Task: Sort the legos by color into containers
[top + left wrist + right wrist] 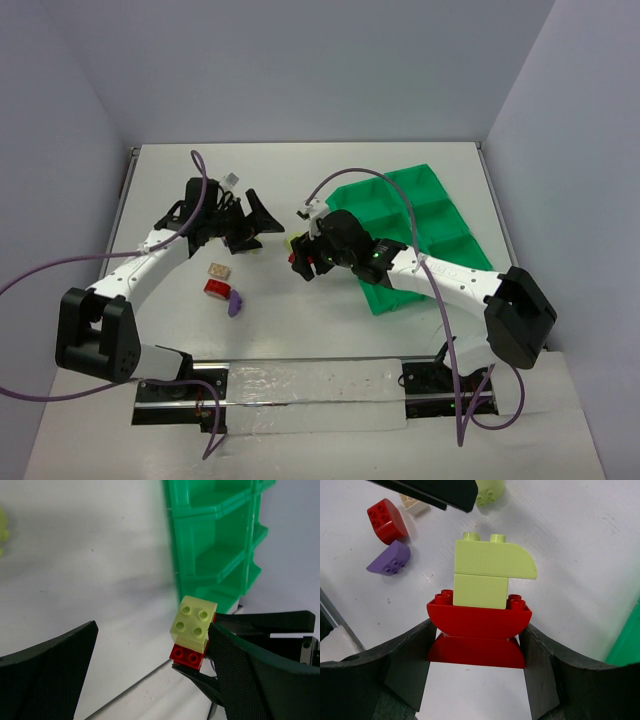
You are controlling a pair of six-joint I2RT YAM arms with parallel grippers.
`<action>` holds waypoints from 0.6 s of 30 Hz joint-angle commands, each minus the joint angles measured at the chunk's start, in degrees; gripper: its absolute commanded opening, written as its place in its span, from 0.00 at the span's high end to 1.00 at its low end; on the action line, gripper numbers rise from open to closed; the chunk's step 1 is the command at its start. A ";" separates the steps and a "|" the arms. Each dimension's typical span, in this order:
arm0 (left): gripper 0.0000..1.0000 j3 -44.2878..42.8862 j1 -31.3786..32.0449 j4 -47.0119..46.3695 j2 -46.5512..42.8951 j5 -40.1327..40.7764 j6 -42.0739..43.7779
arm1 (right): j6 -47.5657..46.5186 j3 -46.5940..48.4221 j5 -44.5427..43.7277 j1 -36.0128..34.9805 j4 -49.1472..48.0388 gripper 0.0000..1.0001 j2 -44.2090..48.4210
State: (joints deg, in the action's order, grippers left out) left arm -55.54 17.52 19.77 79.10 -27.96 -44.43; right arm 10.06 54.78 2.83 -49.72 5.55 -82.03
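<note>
White worktop [330, 340], pale lilac walls [300, 70]. Your right hand [302, 260] pinches the red bricks [477, 625] at the base of a stack [192, 630] near the centre of the overhead view. Its long axis runs away from that hand, so the yellow-green bricks [490, 567] face your left hand [255, 228], which is spread wide just to the left and looks best placed to pull them off. The green tray [410, 200] sits right of centre, no bricks in the compartments that show. A cream brick [217, 270], a red brick [216, 288] and a purple brick [235, 302] lie loose at lower left
</note>
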 commanded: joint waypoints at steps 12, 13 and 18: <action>0.01 5.27 0.59 -17.70 2.20 -19.76 -4.53 | -2.68 0.59 -0.46 -1.17 -1.24 0.58 1.26; 0.01 4.72 0.86 -16.84 2.75 -20.09 -3.21 | -2.51 0.64 -0.40 -1.22 -1.35 0.57 1.31; 0.03 5.53 1.82 -17.40 3.83 -23.53 -1.15 | -2.06 0.89 0.11 -1.35 -1.50 0.57 1.39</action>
State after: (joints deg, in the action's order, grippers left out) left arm -50.05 18.56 5.86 82.30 -46.49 -47.42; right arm 8.25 54.76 2.83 -50.47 5.63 -82.02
